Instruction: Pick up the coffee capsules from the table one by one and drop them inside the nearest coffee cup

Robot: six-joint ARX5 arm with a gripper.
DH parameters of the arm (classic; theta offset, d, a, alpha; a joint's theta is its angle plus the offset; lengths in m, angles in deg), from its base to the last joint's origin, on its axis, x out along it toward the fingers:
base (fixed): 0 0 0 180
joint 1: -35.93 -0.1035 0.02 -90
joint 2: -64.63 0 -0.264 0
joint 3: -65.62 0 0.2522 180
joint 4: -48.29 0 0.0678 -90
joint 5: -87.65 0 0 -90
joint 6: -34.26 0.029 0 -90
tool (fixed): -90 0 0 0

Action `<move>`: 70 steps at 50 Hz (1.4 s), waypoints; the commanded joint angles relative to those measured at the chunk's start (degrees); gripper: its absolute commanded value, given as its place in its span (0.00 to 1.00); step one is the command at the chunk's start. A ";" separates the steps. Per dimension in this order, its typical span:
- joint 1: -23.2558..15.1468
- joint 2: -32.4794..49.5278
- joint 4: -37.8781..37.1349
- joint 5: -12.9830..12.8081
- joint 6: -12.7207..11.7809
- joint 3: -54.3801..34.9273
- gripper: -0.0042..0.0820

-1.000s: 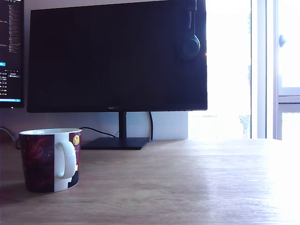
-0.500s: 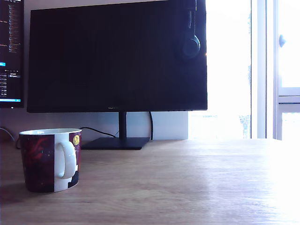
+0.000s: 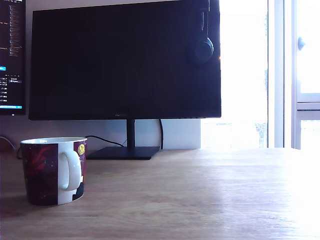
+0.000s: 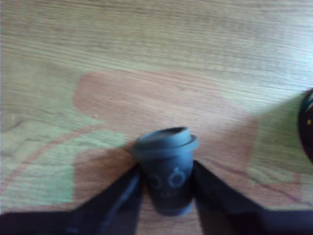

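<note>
- The gripper pinches the coffee capsule between its fingers, above the table.
- It looks blue here, perhaps a colour cast.
- A loose grip risks slipping before the coffee cup.

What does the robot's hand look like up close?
Only the wrist view shows the hand. It has two dark, almost black fingers, flat and wedge-shaped, wide at the base and narrowing toward the tips. No cables or markings show on them. The exterior view shows no part of the arm.
</note>
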 commanded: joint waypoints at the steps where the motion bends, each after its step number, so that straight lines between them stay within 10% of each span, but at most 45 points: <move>1: -0.04 -1.25 0.26 0.28 0.72 -1.86 0.11; 45: 0.31 13.66 -1.79 11.02 10.01 1.81 0.11; 70: 9.07 16.98 -10.08 15.15 15.52 1.81 0.11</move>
